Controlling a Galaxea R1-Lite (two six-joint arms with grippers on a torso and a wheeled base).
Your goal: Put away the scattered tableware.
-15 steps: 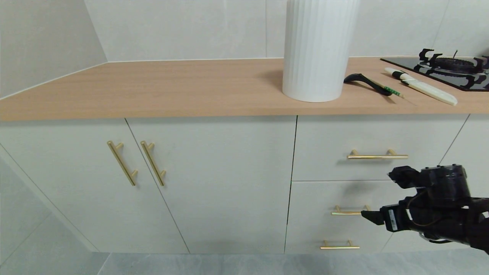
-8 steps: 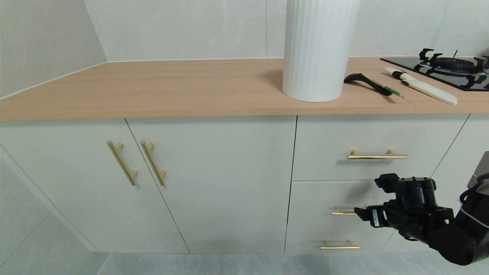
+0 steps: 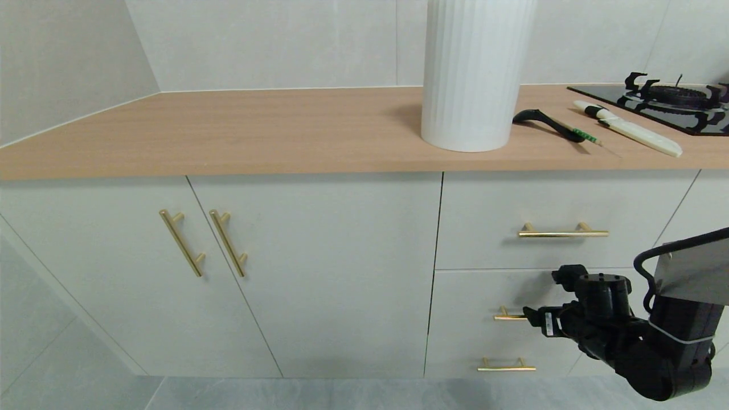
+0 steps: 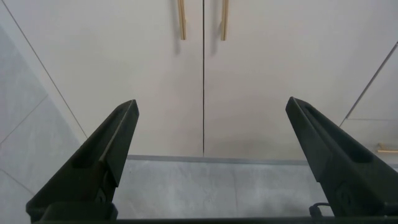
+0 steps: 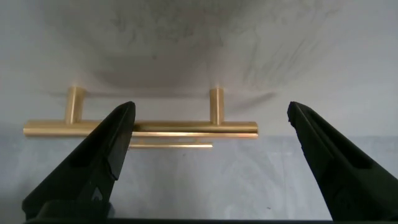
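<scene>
The right hand (image 3: pixel 541 295) had closed in on the middle drawer handle (image 3: pixel 508 317), fingers spread wide and empty. The left hand (image 4: pixel 211 106) was also wide open, holding nothing. The black ladle (image 3: pixel 547 124) and white knife (image 3: pixel 626 128) lay on the table (image 3: pixel 256 131).

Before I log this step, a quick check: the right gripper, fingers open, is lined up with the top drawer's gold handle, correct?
Not the top one. The right gripper, fingers open, is lined up with the middle drawer's handle; the head view shows it below the top drawer's handle.
</scene>
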